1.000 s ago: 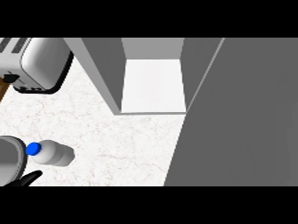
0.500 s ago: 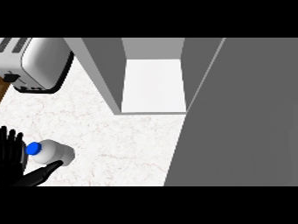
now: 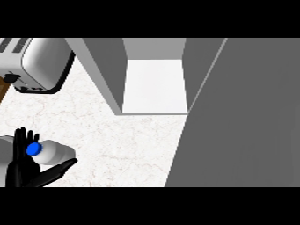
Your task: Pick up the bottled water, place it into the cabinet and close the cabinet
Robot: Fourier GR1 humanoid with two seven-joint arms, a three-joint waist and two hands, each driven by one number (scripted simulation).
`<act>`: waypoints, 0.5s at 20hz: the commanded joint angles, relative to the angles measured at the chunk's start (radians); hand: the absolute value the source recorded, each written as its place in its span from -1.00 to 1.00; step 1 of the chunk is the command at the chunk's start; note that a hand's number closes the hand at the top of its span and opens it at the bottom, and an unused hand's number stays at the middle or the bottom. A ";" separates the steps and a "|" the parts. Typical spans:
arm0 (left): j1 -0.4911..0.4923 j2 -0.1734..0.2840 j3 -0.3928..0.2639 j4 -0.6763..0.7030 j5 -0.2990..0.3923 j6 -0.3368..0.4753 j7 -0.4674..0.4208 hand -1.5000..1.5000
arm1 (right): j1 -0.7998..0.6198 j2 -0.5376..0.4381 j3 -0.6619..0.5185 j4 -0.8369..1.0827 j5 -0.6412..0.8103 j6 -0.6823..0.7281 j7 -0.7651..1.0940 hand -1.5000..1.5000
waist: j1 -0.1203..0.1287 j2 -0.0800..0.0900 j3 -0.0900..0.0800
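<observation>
Where the white marbled tabletop (image 3: 113,140) meets the view's lower left corner, the left robot hand (image 3: 29,169) shows with fingers straight and spread, thumb angled out beneath the bottled water (image 3: 51,154). The bottle's blue cap sits in front of the fingers, and its lower part is hard to make out against the stone. The cabinet (image 3: 153,85) stands open, its door (image 3: 250,114) covering the right side. A toaster (image 3: 32,63) is cut off at the top left.

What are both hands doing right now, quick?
Left hand: open, fingers straight, cupped against the bottled water, not curled round it.
Right hand: not in view.
</observation>
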 commanded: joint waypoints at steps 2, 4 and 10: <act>-0.031 -0.004 0.016 0.121 -0.002 -0.003 -0.089 -1.00 | 0.022 -0.023 0.057 -0.131 0.156 -0.020 0.081 -1.00 | 0.000 0.000 0.000; -0.083 0.012 0.037 0.195 0.017 -0.005 -0.113 -1.00 | 0.060 -0.059 0.014 -0.097 0.088 -0.008 -0.027 -1.00 | -0.001 0.001 0.000; -0.003 0.019 0.047 0.235 0.041 -0.057 -0.198 -1.00 | 0.003 -0.040 0.024 -0.063 0.105 -0.032 0.007 -1.00 | 0.006 0.000 0.000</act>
